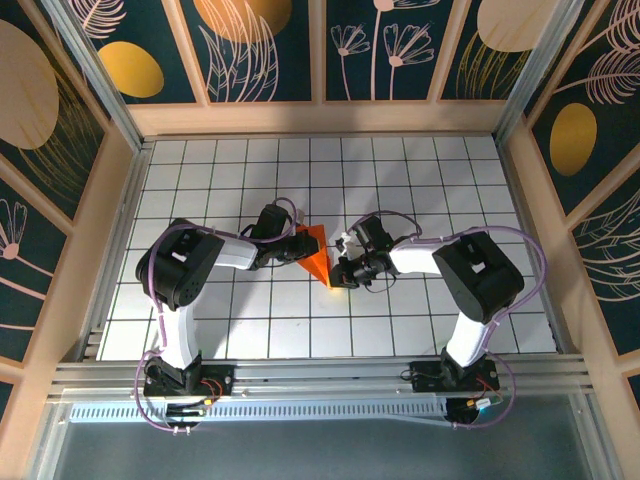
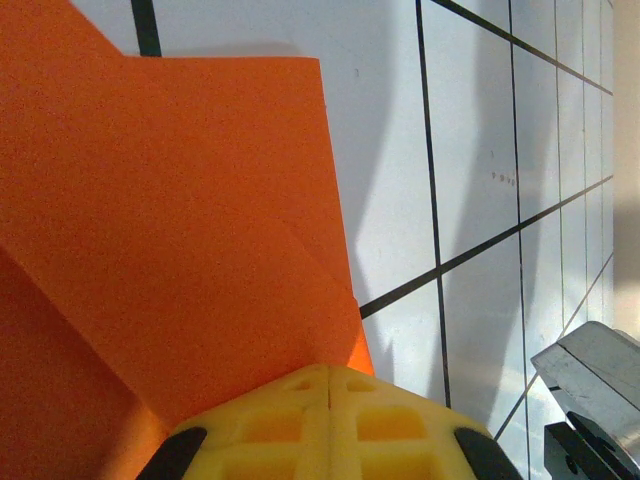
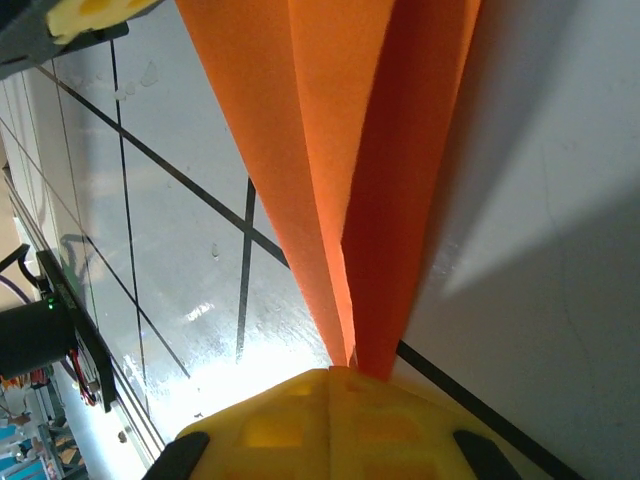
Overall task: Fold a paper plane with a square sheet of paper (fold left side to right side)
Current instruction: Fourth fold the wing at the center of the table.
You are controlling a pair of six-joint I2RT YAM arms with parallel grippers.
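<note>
Left wrist view: nearest the lens, at the bottom edge, are the yellow pads of my left tool [image 2: 328,375]. They are pressed together with no gap between them. The folded orange paper [image 2: 180,220] runs into their seam, so I read this tool as clamped on the sheet's wide end. The paper spreads up and to the left from there. The white gridded counter [image 2: 470,150] is bare on the right of the frame.

Right wrist view: my right tool [image 3: 330,372] is at the bottom centre with its pads closed in the same way. The paper's layers narrow down into them as a standing ridge, so this tool has the pointed end pinched. The paper rises from the pads to the top edge of the frame.

Top view: the paper lies at the middle of the counter as a pointed wedge between the two tools. Its wide end is at upper left, against the left tool, and its tip is at lower right, against the right tool. The long axis runs from one tool to the other, slanting down and to the right. Each arm is at its own end, so neither is nearer than the other.

In my judgement, carrying the left side over to the right depends on that axis staying taut and straight between the two grips. Any slack would let the crease wander.
</note>
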